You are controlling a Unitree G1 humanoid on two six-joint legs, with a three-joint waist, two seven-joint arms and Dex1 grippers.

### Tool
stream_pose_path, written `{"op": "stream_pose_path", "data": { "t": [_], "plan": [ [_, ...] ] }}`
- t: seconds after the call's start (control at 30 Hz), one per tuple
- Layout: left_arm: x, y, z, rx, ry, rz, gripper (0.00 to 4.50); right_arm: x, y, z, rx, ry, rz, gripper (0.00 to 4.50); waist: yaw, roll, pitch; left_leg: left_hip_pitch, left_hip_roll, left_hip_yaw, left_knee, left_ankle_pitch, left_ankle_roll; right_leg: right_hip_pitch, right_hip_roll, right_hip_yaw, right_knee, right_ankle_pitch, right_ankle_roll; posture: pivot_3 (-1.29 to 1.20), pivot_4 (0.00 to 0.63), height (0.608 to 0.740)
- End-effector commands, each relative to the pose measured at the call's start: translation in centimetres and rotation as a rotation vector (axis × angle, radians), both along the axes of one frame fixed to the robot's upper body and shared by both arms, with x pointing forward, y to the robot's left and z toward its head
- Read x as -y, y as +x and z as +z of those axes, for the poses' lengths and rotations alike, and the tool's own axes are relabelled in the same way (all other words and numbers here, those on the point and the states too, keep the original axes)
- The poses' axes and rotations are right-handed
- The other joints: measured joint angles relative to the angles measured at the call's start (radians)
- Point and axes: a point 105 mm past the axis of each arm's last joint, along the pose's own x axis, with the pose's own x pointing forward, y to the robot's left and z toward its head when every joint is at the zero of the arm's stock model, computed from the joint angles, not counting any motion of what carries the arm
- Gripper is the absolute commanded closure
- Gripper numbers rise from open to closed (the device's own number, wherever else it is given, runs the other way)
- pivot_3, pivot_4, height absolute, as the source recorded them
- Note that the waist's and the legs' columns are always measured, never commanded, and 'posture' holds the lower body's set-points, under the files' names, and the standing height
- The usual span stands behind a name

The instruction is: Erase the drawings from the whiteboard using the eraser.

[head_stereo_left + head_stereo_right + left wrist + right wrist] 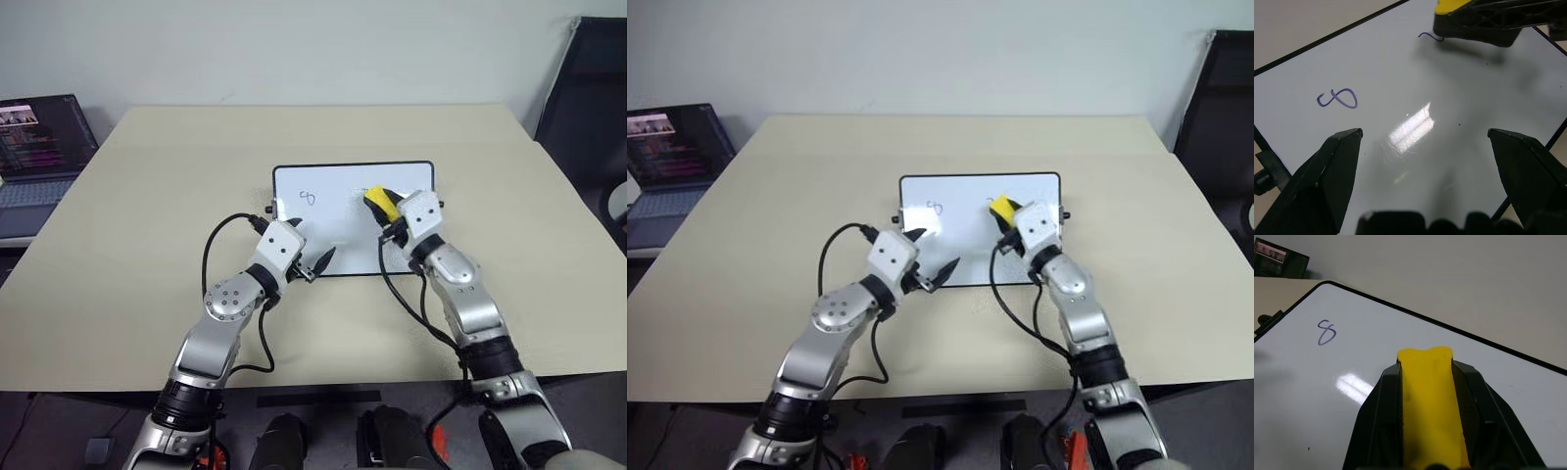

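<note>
The board (343, 223) lies flat on the beige worktop (147, 245), near its middle. Two marks can be made out on it: an 8-shaped squiggle (1338, 98) on the board's left part, fully in sight, and a small curl (1427, 35) whose end runs under the eraser (380, 204), so its full shape is hidden. The right tool (384, 208) is clamped on the one yellow eraser over the board's right half; from the head views its dark underside is hard to see, and whether it touches the surface cannot be told. The left tool (312, 257) hangs over the board's near edge with its fingers (1337, 161) spread wide, holding nothing. A laptop (39, 147), cut off by the frame, sits at far left.
</note>
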Motion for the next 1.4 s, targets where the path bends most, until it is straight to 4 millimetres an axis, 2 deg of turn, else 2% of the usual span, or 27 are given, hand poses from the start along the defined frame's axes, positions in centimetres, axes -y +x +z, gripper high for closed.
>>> {"op": "stream_pose_path", "data": {
  "t": [0.03,0.27,0.57,0.7,0.97,1.07,1.17,1.4],
  "plan": [
    [0.1,0.0,1.4,0.062,-0.003,-0.009,0.0,-0.7,0.5,1.1,0.056,-0.023,0.015,3.39,0.0,0.0,0.0,0.0,0.0,0.0,0.0,0.0,0.0,0.0,0.0,0.0,0.0,0.0,0.0,0.0,0.15,0.74],
    [0.1,0.0,1.3,0.055,-0.004,-0.004,0.0,-0.6,1.5,0.9,0.057,-0.061,-0.001,3.39,0.0,0.0,0.0,0.0,0.0,0.0,0.0,0.0,0.0,0.0,0.0,0.0,0.0,0.0,0.0,0.0,0.15,0.74],
    [0.2,0.0,1.1,0.043,-0.001,-0.014,0.0,1.4,2.8,1.1,0.069,-0.094,-0.085,3.39,0.0,0.0,0.0,0.001,0.0,0.0,0.0,0.0,0.0,0.0,0.0,0.0,0.002,0.0,0.0,0.0,0.15,0.74],
    [0.3,0.0,1.2,0.043,-0.003,-0.017,0.0,2.1,2.5,0.5,0.054,-0.107,-0.091,3.39,0.0,0.0,0.0,0.001,0.0,0.0,0.001,0.0,0.0,0.0,0.0,0.001,0.003,0.0,0.0,0.0,0.15,0.74],
    [0.1,0.0,1.1,0.038,-0.005,-0.01,0.0,4.2,0.5,-2.7,-0.03,-0.162,-0.107,3.39,0.003,0.0,0.0,0.001,0.0,0.0,0.001,0.0,0.0,0.0,-0.001,0.001,0.003,0.0,0.0,0.0,0.15,0.74],
    [0.0,0.1,1.1,0.038,-0.004,-0.005,0.0,4.7,-0.1,-3.3,-0.053,-0.167,-0.116,3.39,0.002,0.0,0.0,0.002,0.0,0.0,0.002,0.0,0.0,0.0,-0.001,0.001,0.005,0.0,0.0,0.0,0.15,0.74],
    [-0.1,0.2,1.1,0.038,-0.004,-0.004,0.0,4.8,0.0,-3.0,-0.05,-0.157,-0.125,3.39,0.001,0.0,0.0,0.003,0.0,0.001,0.002,0.001,0.001,0.0,-0.001,0.002,0.007,0.0,0.0,0.0,0.15,0.74],
    [-0.2,0.3,1.2,0.04,0.002,-0.007,0.0,3.7,0.4,0.1,0.046,-0.112,-0.092,3.39,-0.001,0.0,0.0,0.004,0.0,0.001,0.002,0.001,0.002,0.0,0.0,0.001,0.008,0.0,-0.001,0.0,0.15,0.74]
  ]
}}
